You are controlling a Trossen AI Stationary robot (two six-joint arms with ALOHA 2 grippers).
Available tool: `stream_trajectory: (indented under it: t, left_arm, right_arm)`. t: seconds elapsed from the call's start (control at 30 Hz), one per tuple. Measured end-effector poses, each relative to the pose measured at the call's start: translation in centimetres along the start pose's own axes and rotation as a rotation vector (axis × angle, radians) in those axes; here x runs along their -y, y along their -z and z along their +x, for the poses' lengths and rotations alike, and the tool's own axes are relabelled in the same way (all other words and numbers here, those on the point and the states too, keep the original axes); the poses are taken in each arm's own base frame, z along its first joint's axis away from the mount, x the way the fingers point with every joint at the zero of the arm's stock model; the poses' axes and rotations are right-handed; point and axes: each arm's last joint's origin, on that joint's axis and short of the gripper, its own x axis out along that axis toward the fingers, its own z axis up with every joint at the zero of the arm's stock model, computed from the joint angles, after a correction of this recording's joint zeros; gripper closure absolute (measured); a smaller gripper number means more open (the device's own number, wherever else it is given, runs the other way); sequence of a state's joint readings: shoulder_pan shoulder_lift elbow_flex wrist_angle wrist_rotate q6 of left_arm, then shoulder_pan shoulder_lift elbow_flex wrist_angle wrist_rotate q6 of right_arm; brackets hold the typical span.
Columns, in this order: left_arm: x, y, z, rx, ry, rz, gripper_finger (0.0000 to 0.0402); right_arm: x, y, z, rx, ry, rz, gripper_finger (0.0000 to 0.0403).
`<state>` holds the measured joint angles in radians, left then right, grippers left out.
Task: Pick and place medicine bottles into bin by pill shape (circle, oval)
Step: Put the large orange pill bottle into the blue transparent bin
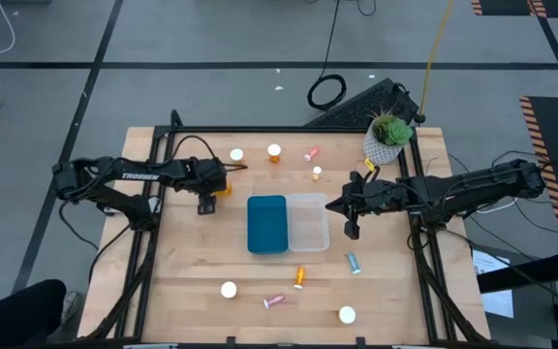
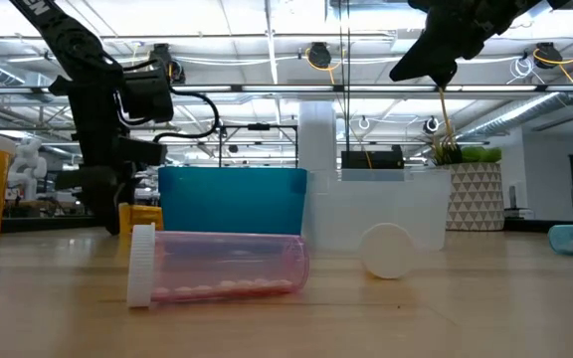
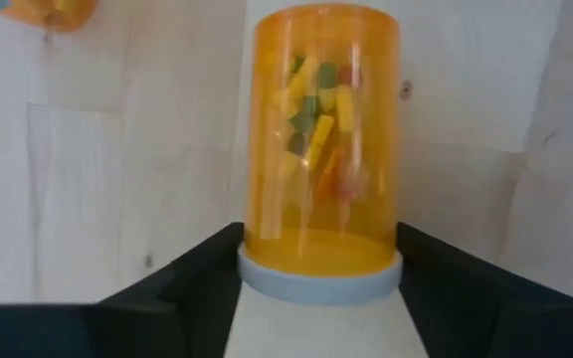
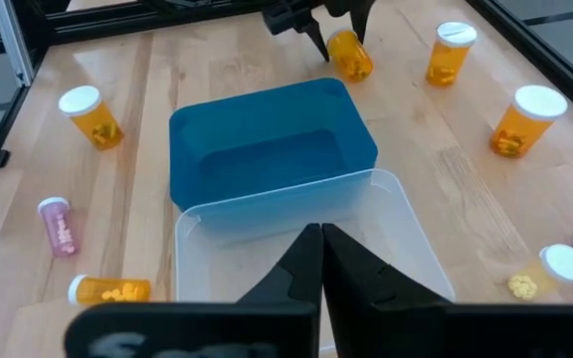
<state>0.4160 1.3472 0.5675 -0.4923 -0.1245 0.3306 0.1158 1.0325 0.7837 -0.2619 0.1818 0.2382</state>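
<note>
My left gripper (image 1: 218,189) stands left of the blue bin (image 1: 266,224), closing on an amber medicine bottle (image 3: 321,139) that holds yellow and green pills. My right gripper (image 4: 321,261) hangs shut and empty above the clear bin (image 1: 309,221), which stands against the blue bin's right side. Other medicine bottles stand or lie loose on the table: amber ones (image 4: 92,116) (image 4: 450,52) (image 4: 523,120), a pink one lying on its side (image 2: 222,265), and a teal one (image 1: 354,262). My left gripper is closing on the amber bottle at its white cap end (image 3: 318,278), one finger (image 3: 202,273) on each side of the cap. The bottle's body sticks out sideways from the fingers. The fingers slant down from the table's left. Whether the bottle's far end touches the table, I cannot tell.
A potted plant (image 1: 388,136) stands at the far right corner. A small white-capped bottle of yellow pills stands beside the clear bin. Further bottles lie along the near edge (image 1: 299,276) (image 1: 229,289) (image 1: 347,314).
</note>
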Motion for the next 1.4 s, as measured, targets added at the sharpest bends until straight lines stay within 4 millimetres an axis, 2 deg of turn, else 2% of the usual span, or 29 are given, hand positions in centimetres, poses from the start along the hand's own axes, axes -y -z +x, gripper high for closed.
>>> stream_trajectory:
  t: [0.17,0.4,0.67,0.9,1.03,1.23,1.4]
  left_arm:
    - [0.0,0.0,0.0,-0.004,-0.008,-0.036,0.0189]
    - [0.5,-0.2,-0.1,-0.002,-0.011,-0.062,0.0170]
    - [1.4,-1.0,-0.8,0.005,-0.012,-0.058,0.0188]
    - [1.6,-3.3,-3.2,0.025,-0.051,-0.061,0.0176]
    - [1.9,-4.9,-5.2,0.046,-0.071,-0.042,0.0179]
    - [2.8,-7.4,-8.5,0.139,-0.094,-0.058,0.0186]
    - [4.4,-9.0,-10.7,0.245,-0.085,-0.017,0.0179]
  right_arm:
    - [0.0,0.0,0.0,0.003,0.000,0.001,0.0403]
    - [0.2,-0.1,0.3,0.027,0.086,0.005,0.0403]
    - [-0.3,-0.7,2.8,0.092,0.089,-0.018,0.0403]
    - [-1.0,-1.2,6.4,0.198,0.070,-0.059,0.0403]
    - [-1.5,-1.3,8.1,0.257,0.015,-0.098,0.0389]
    - [-1.7,-1.0,10.0,0.306,0.014,-0.134,0.0335]
    - [-1.9,-1.0,10.8,0.352,0.013,-0.152,0.0277]
